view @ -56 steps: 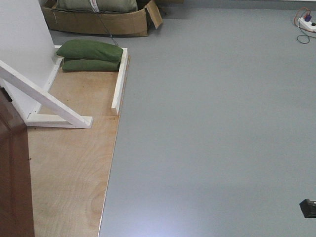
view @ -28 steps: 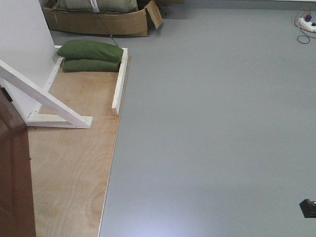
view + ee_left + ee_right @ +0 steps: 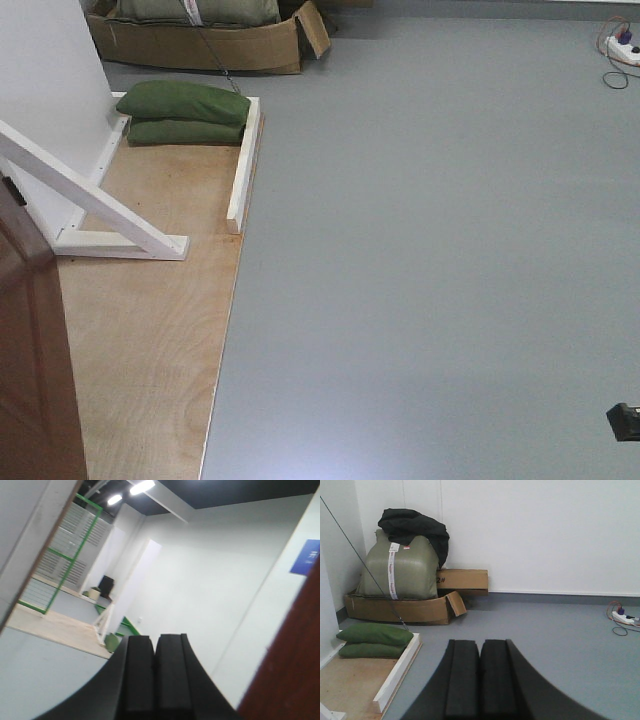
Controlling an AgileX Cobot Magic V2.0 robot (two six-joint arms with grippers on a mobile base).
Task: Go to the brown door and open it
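Note:
The brown door [image 3: 35, 370] shows as a dark wooden panel at the lower left of the front view, standing over the plywood floor panel [image 3: 150, 330]. In the left wrist view its brown edge [image 3: 295, 665] fills the lower right corner. My left gripper [image 3: 154, 640] is shut and empty, its pads pressed together, pointing past the door toward a white wall. My right gripper [image 3: 480, 645] is shut and empty, held above the grey floor. No handle is visible.
A white wooden frame brace [image 3: 95, 205] and rail [image 3: 243, 165] stand on the plywood. Green sandbags [image 3: 185, 108] lie behind them. A cardboard box [image 3: 200, 40] with a grey-green bundle sits at the back. A power strip [image 3: 622, 45] lies far right. Grey floor [image 3: 430, 250] spreads right.
The brown door panel takes up more of the lower left of the front view now, its edge having shifted rightward. The rest of the scene has barely moved.

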